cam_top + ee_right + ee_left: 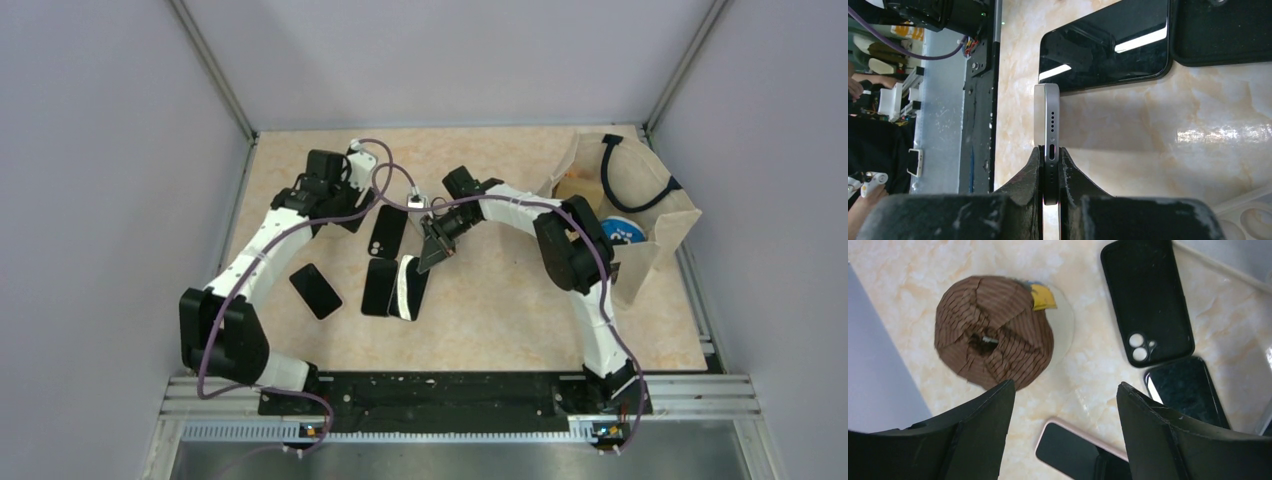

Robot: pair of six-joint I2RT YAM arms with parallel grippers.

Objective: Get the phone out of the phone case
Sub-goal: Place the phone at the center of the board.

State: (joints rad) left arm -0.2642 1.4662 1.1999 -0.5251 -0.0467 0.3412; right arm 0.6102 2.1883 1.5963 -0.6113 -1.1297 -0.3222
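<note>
Silver-edged flat phone (pixel 1047 120) is clamped on edge by right gripper (pixel 1050 159); left gripper (pixel 1064 395) is spread wide near black phone case (pixel 1147 295).

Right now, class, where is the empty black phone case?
In the top view the empty black case lies flat mid-table, between the left gripper and right gripper, just beyond a dark phone.

Overhead and wrist close-ups (phone (pixel 408 290) shared)

A robotics lab test cell: grey panel walls (pixel 100 150) enclose the marble-patterned table (pixel 500 320) on three sides, and a metal rail (pixel 700 388) runs along its near edge.
</note>
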